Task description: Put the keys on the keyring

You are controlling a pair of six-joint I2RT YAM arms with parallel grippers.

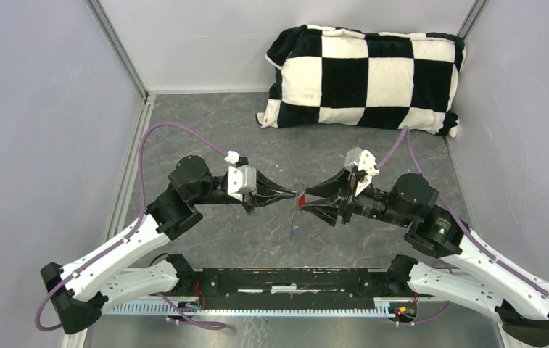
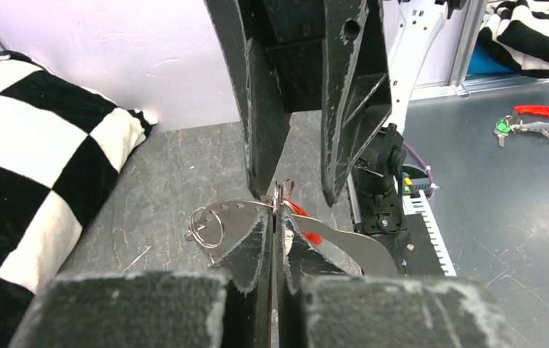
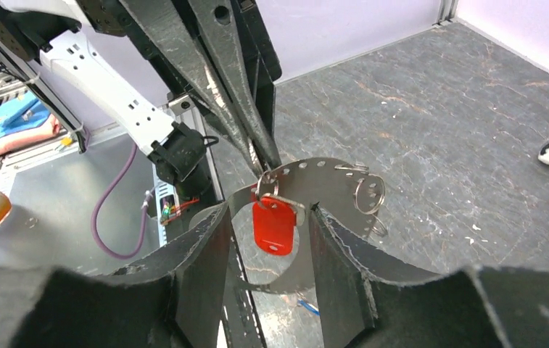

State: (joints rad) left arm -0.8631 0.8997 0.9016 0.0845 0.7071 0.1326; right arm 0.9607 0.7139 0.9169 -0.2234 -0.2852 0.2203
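The keyring (image 3: 322, 170) is a grey band loop with small holes, held in the air between the arms; it also shows in the left wrist view (image 2: 238, 217). Small wire rings (image 3: 369, 194) hang on it. My left gripper (image 2: 277, 210) is shut on the band's top edge. The red-headed key (image 3: 273, 225) hangs from the band right there. My right gripper (image 3: 270, 212) is open, its fingers on either side of the red key, not pressing it. The blue-headed key (image 3: 306, 307) hangs from the lower part of the band. In the top view both grippers meet tip to tip, left (image 1: 289, 194), right (image 1: 309, 201).
A black-and-white checkered pillow (image 1: 364, 76) lies at the back right. Grey walls close in the left, back and right sides. The black base rail (image 1: 286, 279) runs along the near edge.
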